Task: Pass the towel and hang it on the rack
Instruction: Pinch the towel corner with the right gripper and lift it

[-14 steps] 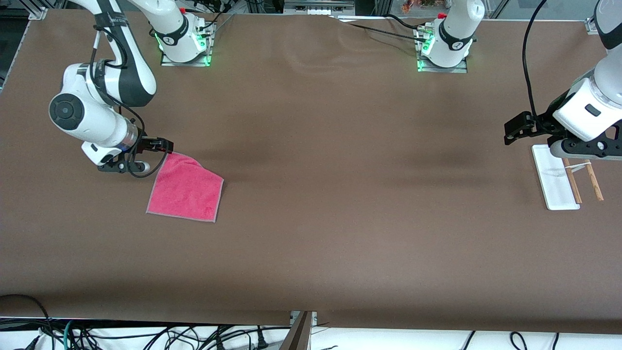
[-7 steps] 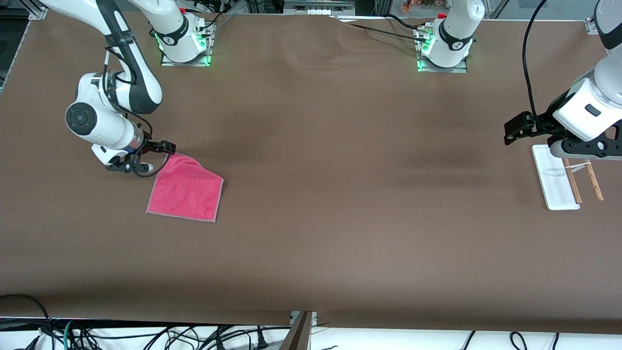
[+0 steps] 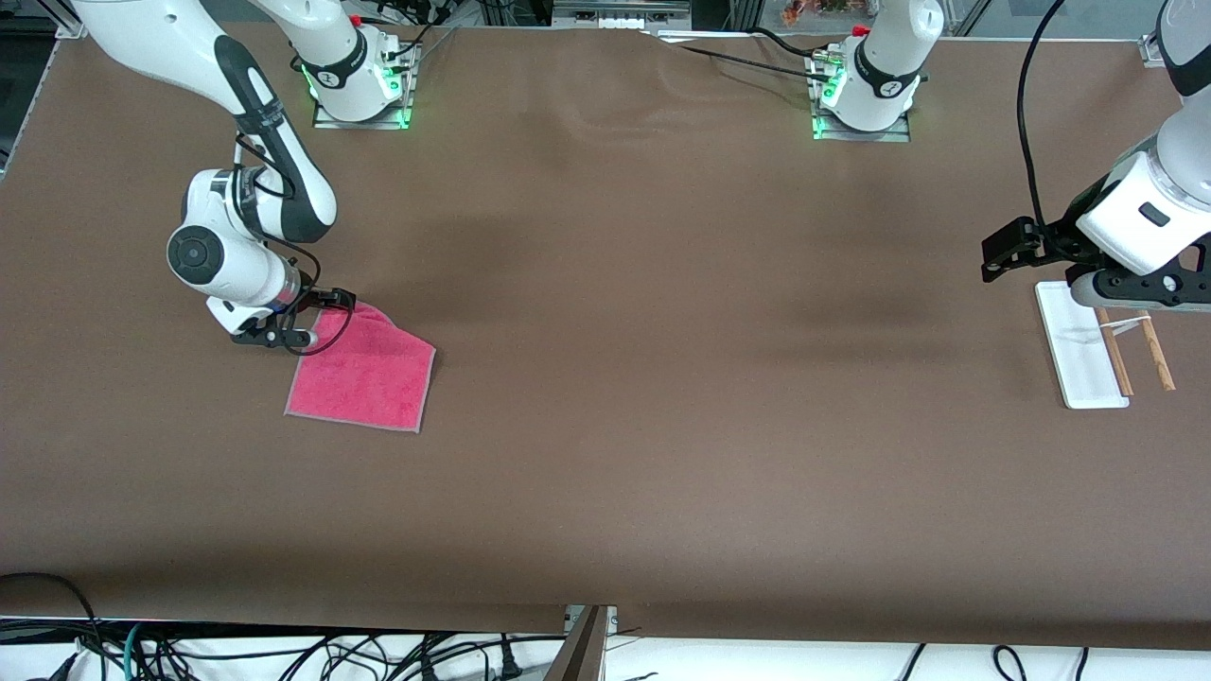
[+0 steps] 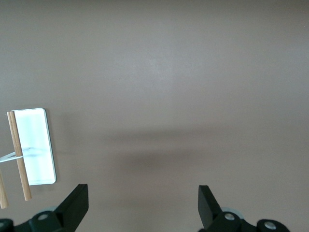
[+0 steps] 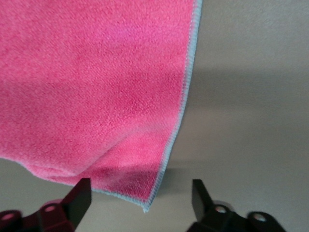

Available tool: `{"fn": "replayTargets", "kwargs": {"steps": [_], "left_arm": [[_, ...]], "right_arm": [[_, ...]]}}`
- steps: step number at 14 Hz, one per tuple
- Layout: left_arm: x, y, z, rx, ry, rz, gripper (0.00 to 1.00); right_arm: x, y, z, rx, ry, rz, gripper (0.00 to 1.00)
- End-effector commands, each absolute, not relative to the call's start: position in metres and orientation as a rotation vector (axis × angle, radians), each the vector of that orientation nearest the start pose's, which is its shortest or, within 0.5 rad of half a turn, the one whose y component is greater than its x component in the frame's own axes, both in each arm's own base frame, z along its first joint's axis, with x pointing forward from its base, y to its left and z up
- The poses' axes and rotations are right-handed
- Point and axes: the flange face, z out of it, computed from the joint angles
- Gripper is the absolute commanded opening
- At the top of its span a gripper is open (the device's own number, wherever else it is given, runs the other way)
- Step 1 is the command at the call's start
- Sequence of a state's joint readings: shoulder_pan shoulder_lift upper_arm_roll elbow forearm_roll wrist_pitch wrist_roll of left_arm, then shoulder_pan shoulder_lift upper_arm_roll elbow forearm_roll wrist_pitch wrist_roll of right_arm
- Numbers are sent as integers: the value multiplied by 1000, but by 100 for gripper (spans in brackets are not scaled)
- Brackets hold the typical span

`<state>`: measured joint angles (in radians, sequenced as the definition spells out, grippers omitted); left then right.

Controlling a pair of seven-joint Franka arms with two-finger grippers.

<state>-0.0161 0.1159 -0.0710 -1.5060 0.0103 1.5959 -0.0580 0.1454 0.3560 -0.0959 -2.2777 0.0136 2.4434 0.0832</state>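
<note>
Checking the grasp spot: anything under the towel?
The towel lies on the bare brown table; its one raised corner, between the right gripper's open jaws, shows only table beneath. The rest is covered, so nothing can be confirmed there.

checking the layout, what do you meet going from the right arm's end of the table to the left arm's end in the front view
right gripper at a corner of the small pink-red fluffy towel → left gripper → white-based rack with two thin wooden rods

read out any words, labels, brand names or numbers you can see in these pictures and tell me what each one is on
No text can be read.
Towel: plain, no label showing.
Rack: no marking visible on its white base.
Arm links near the bases: small dark marks, too small to read.
</note>
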Motion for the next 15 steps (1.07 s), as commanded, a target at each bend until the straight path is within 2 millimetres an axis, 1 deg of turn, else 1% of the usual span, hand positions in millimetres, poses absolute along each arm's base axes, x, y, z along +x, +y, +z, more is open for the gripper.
{"fn": "replayTargets", "kwargs": {"steps": [1,3,7,9,10,11,13,14,15], "left_arm": [[594,-49,597,-3112,67,32,100],[594,-49,597,-3113,65,32,100],[594,-50,597,-3112,67,32,100],[594,-48,597,-3112,65,32,100],[594,-48,597,-3112,65,32,100],[593,-47,597,-3112,62,32,100],[593,-47,597,-3110,62,32,100],[594,-44,597,-3110,58,30,100],[594,-44,597,-3110,58,32,100]], "right_arm": [[509,22,185,-3169,87,281,79],[509,21,184,-3169,89,284,68],[507,16,173,-3165,108,301,43],[507,16,173,-3164,111,301,37],[507,16,172,-3164,115,303,36],[507,16,171,-3163,117,308,33],[506,15,168,-3162,119,310,12],[506,16,168,-3162,119,310,0],[508,16,171,-3162,119,306,0]]}}
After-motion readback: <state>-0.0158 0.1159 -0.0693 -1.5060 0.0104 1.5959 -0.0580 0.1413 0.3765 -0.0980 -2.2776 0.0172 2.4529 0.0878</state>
